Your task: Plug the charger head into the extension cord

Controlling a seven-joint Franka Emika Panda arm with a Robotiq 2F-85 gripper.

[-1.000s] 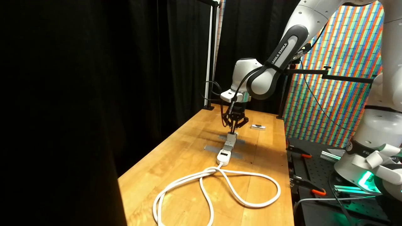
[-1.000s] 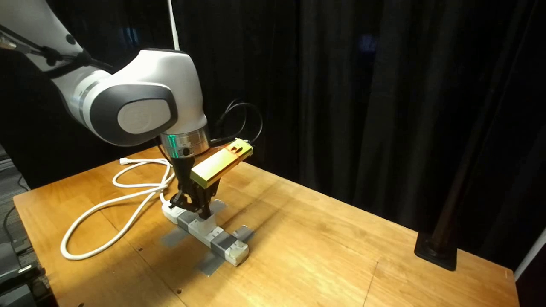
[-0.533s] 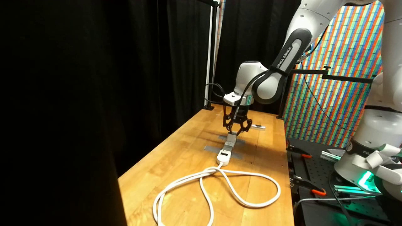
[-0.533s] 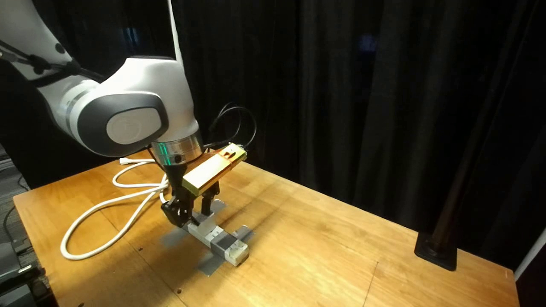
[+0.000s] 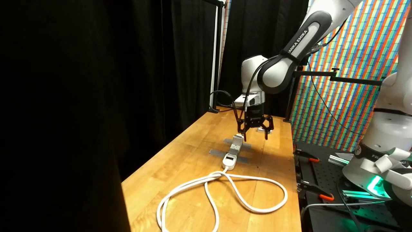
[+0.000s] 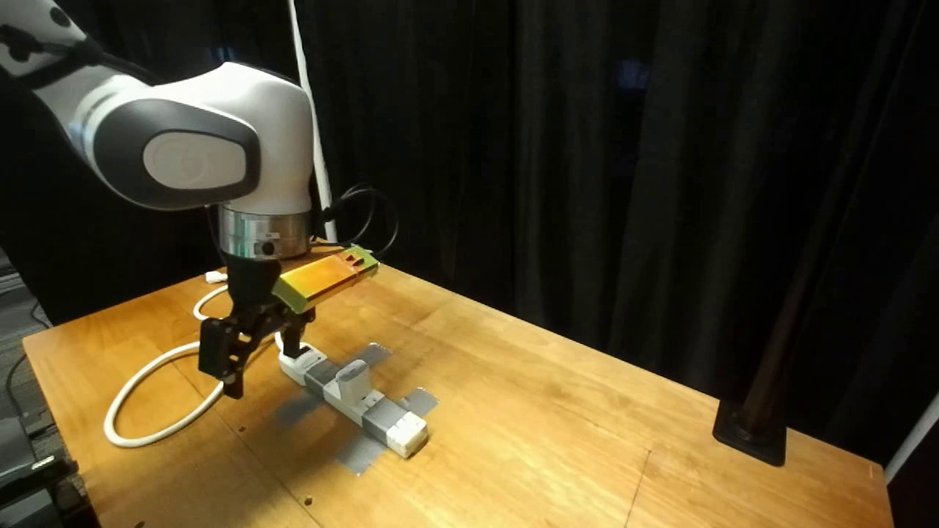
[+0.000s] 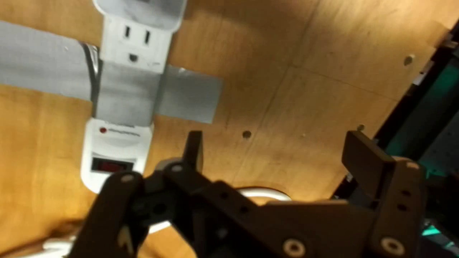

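In an exterior view the white-and-black robot arm (image 5: 277, 77) carries the letters "ANKA EMIKA"; the start of the word disappears at a black strap (image 5: 289, 56). At five o'clock from these letters, the dark band of the base (image 5: 375, 155) shows "FR". The white extension cord (image 5: 264, 211) consists of a thick looped cable and an oblong plastic socket block (image 7: 122, 143); on the block, near a red dot (image 7: 103, 130), one line of small print is too blurred for reading.

The small white boxy charger head (image 6: 355, 385) stands upright on this block and touches it; how deep it sits, I cannot tell. In the wrist view, at six o'clock from it, is one outlet (image 7: 137, 42) with two slots and one rounded hole. The black two-finger gripper (image 5: 256, 139) is near the charger head but apart, at three o'clock in an exterior view, and its jaws are spread wide.

In the wrist view its linkage hides the lower end of the block. In an exterior view one finger stands before a small silver-white object (image 5: 260, 130) with a dark part. Strips of grey tape (image 6: 385, 419) cross the block onto the brown wooden table (image 6: 572, 411). A shiny yellow-orange box (image 6: 323, 280) is fixed above the gripper, at one o'clock.
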